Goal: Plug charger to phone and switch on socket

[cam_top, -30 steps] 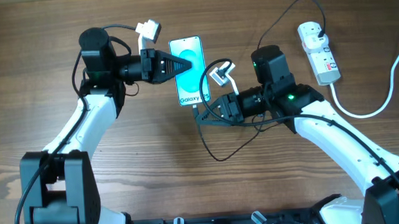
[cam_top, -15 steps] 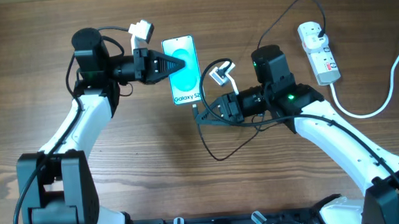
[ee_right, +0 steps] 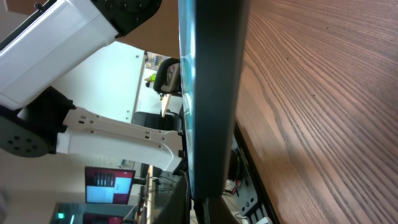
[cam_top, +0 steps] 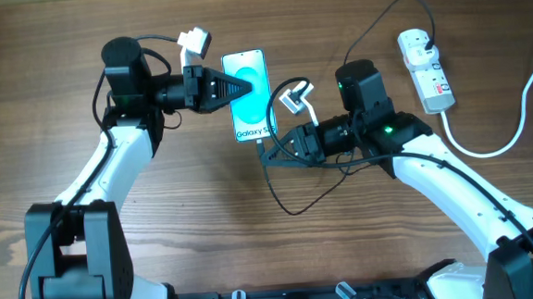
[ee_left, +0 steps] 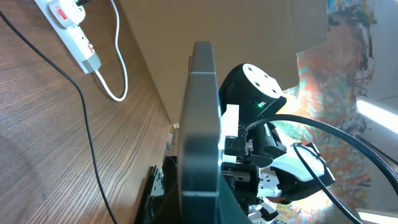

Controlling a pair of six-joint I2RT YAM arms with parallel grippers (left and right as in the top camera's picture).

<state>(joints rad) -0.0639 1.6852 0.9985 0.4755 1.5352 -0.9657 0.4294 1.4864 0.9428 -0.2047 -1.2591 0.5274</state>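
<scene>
One slack loop of the thin black charger cable [cam_top: 294,213] lies nearest on the brown wooden surface [cam_top: 206,227], sagging toward the near edge a little right of centre. Just beyond it, the right fingers [cam_top: 268,149] are clenched on the cable's plug end, their tips right at the near short edge of the cyan-screened rectangular smartphone [cam_top: 257,113]. Whether the plug tip sits in the port cannot be told. The smartphone is held screen-up in the air toward the far edge, left of centre. The left fingers [cam_top: 237,86] reach in from its left long side and grasp it, overlapping the screen's far half. In the left wrist view it shows edge-on between them. From the right fingers the cable runs on to the far right corner. There it ends at a white adapter [cam_top: 415,40] plugged into the white elongated power strip [cam_top: 432,82], whose thick white lead [cam_top: 523,106] curves along the right edge.
</scene>
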